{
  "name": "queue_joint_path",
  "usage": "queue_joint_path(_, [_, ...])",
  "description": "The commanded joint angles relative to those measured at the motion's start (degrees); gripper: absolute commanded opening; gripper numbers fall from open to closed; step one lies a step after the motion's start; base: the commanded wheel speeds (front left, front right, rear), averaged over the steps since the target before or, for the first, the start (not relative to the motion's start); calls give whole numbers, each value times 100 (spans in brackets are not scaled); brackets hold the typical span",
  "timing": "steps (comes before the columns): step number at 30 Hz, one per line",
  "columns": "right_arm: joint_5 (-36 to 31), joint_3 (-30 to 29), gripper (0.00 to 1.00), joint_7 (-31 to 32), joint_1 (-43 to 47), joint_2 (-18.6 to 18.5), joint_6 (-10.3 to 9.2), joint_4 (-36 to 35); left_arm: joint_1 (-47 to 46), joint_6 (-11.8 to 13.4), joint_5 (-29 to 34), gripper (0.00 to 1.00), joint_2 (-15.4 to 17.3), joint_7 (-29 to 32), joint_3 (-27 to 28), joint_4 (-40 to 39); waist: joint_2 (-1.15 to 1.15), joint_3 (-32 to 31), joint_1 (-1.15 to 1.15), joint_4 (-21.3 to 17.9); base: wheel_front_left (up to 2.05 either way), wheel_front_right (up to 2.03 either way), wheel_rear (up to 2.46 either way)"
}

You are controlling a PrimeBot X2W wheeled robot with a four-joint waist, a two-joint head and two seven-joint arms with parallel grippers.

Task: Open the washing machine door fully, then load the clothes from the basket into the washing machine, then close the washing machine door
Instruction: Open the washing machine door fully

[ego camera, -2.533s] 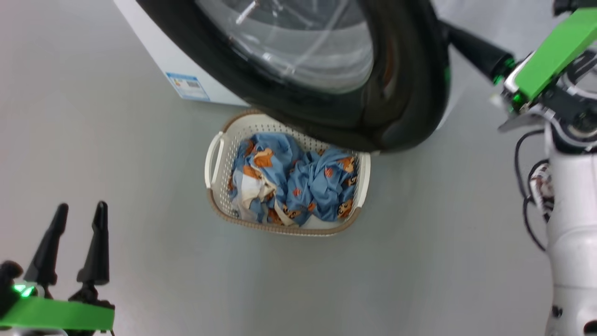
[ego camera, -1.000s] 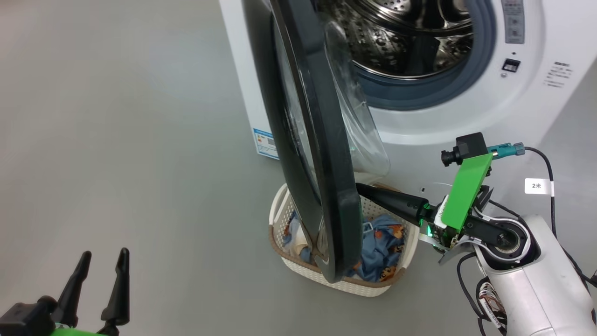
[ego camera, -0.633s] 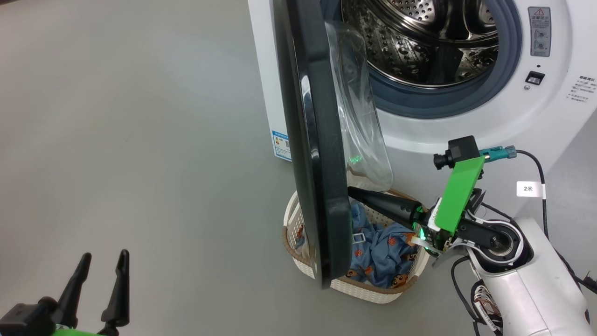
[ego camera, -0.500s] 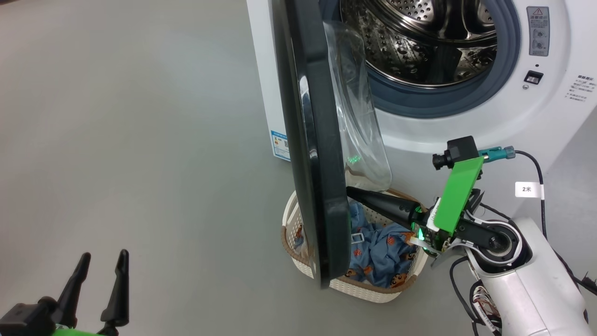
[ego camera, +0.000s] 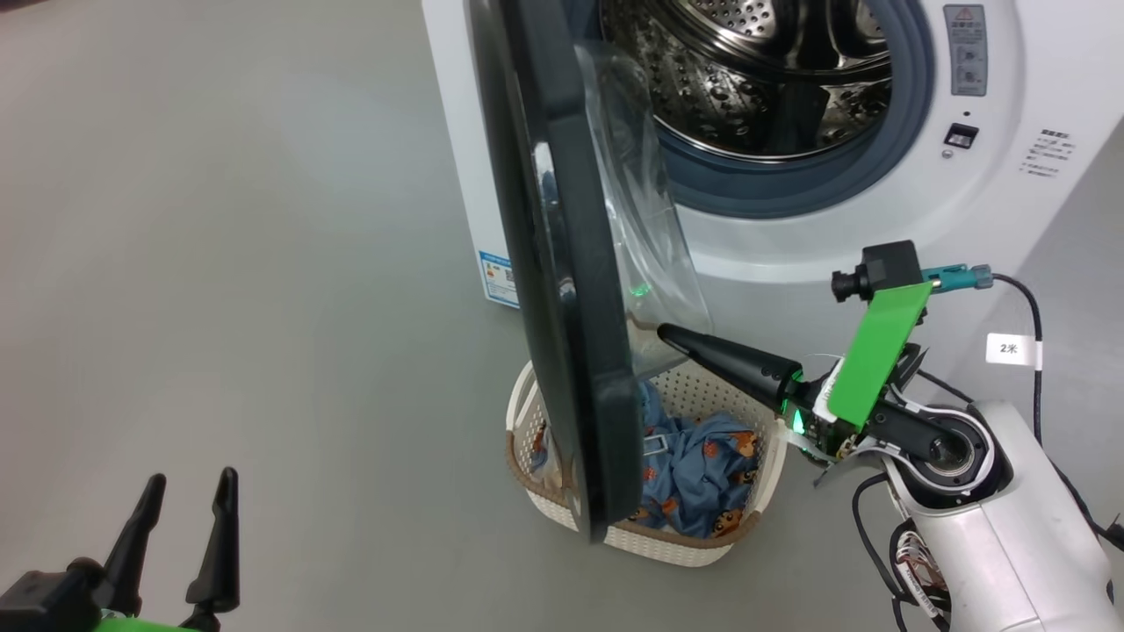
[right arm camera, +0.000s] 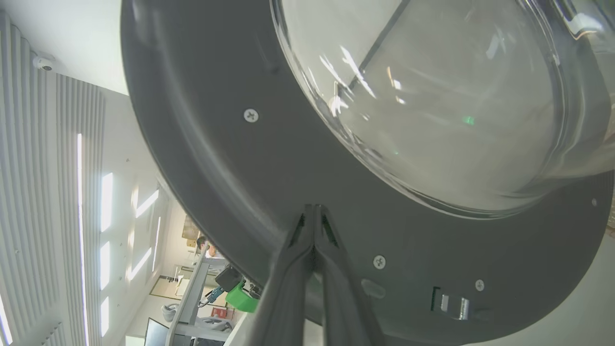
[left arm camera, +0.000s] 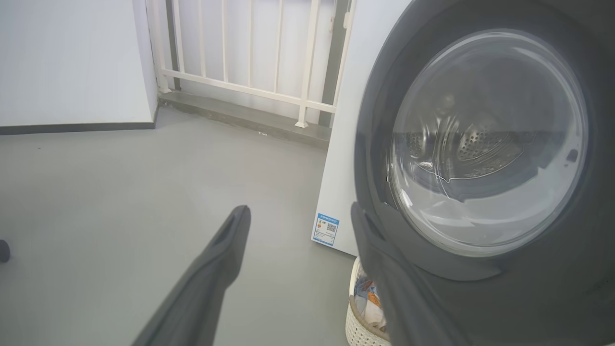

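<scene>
**Pushing the door the rest of the way**

Grey floor (ego camera: 263,263) spreads out to my left, and a white railing (left arm camera: 250,91) closes the room behind it. Against that, the door (ego camera: 566,307) stands swung out from the washing machine (ego camera: 878,211), edge-on to my head and hanging right over the basket (ego camera: 667,546). The drum (ego camera: 746,79) is bared, but the blue bear-print clothes (ego camera: 702,474) sit half hidden beneath the black rim. I judge the opening only partly done.

My right gripper (ego camera: 665,331) has its fingers pressed together, holding nothing. The tips are on or just off the door's inner face, below the glass bowl (right arm camera: 432,96); I cannot tell if they touch. My left gripper (ego camera: 192,476) hangs low with fingers spread apart, empty, well apart from the door.

To do this well I should push on the flat dark rim, not the glass, and let my wrist follow the hinge's arc so the tips don't skid off. A slow, steady sweep leftward should carry the door clear of the basket.
</scene>
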Motion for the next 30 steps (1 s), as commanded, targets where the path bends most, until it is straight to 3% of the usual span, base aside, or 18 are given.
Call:
queue_joint_path(1, [-73, 12, 97, -82, 41, 19, 34, -268, -68, 4, 41, 100, 160, -37, 235, -110, 0, -34, 0, -96, 0, 0, 0])
queue_joint_path(8, [-235, -47, 100, -333, 250, -54, 34, -699, -48, 4, 72, 100, 148, -37, 254, -147, 0, -87, 0, -330, 0, 0, 0])
queue_joint_path(16, [-951, 26, 100, -1174, 570, -321, 34, -1390, 16, 4, 133, 100, 111, -37, 311, -222, 0, -157, 0, -697, 0, 0, 0])
queue_joint_path(30, [-2663, 667, 100, -4026, 931, -1067, 34, -2146, 73, 4, 235, 100, 57, -37, 493, -385, 0, -189, 0, -1340, 0, 0, 0])
